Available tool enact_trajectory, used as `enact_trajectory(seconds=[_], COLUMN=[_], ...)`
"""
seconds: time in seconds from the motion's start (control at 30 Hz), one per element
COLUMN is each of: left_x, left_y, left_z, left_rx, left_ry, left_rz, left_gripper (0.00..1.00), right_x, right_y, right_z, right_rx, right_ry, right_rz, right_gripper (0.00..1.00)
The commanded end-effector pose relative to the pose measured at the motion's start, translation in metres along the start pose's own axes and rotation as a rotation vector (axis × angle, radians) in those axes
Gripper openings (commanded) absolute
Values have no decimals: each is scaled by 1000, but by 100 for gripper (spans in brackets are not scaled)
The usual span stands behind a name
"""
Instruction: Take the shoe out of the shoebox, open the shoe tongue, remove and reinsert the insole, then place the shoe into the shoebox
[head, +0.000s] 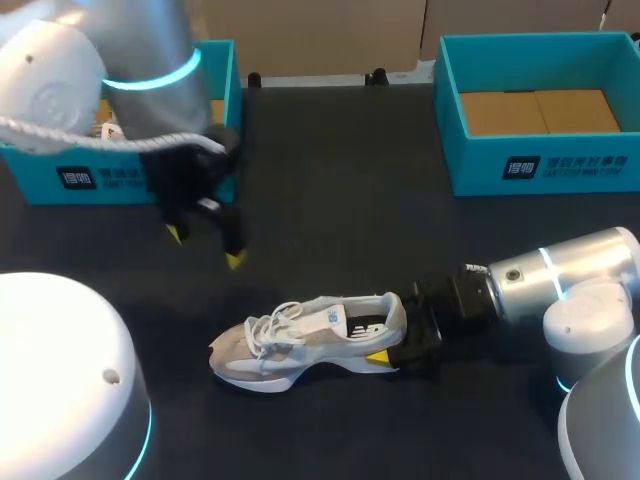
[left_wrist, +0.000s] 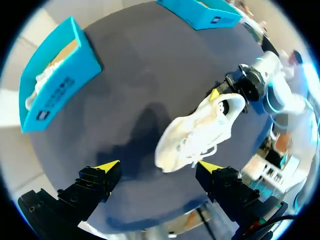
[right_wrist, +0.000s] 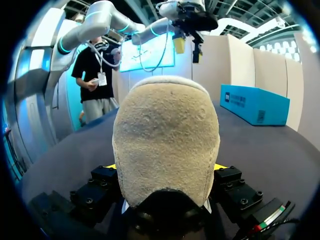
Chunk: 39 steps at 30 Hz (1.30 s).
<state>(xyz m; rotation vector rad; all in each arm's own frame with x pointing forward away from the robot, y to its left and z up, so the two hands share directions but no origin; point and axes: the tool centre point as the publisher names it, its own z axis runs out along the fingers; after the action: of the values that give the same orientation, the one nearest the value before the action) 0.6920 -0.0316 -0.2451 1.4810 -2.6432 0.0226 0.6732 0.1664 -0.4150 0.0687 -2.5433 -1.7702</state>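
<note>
**A:** How far can the task be judged to have got?

**B:** The shoe (head: 310, 340) is seen out of its box. It is set on the dark surface (head: 340, 200) in the near middle, toe toward the left arm's side, well apart from both shoeboxes. The taking-out is therefore judged done.

**A:** And the rest?

**B:** The laces are seen drawn across the tongue, and no insole is seen lying beside the shoe. The opening of the tongue, the insole work and the return to a box are all judged left to do. Whether an insole sits inside cannot be told.

**A:** How is it held?

**B:** The heel is pinched by the right gripper (head: 392, 338), with a yellow tip on either side. The left gripper (head: 205, 247) is held spread and empty above the surface, near the left shoebox (head: 60, 180), in which something white is seen. A brown card floor is shown in the right shoebox (head: 540, 170).

**A:** How is the shoe described?

**B:** A pale grey and cream upper is seen, with a suede-like heel, white laces, a white sole and a dark lining. It appears to be stood on its sole.
</note>
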Motion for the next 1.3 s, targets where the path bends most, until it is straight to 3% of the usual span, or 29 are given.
enact_trajectory(seconds=[0.03, 0.1, 0.53, 0.63, 0.7, 0.9, 1.13, 1.3], left_x=[47, 56, 56, 71, 84, 115, 132, 139], left_y=[-1, -3, -3, -7, -9, -18, -28, -35], left_z=[22, 27, 27, 34, 37, 49, 60, 71], left_rx=[-21, -14, -14, -12, -52, -46, -33, -100], left_ry=[-60, -55, -55, -57, -26, -104, -179, -182], left_rz=[-245, -343, -343, -404, -431, -448, -519, -564], left_gripper=[100, 100, 100, 100, 100, 100, 100, 100], right_x=[1, 1, 1, 1, 1, 1, 1, 1], right_y=[-1, -1, -1, -1, -1, -1, -1, -1], right_z=[3, 3, 3, 3, 3, 3, 3, 3], right_rx=[4, 4, 4, 4, 4, 4, 4, 4], right_ry=[-1, -1, -1, -1, -1, -1, -1, -1], right_rz=[0, 0, 0, 0, 0, 0, 0, 0], right_gripper=[0, 0, 0, 0, 0, 0, 0, 0])
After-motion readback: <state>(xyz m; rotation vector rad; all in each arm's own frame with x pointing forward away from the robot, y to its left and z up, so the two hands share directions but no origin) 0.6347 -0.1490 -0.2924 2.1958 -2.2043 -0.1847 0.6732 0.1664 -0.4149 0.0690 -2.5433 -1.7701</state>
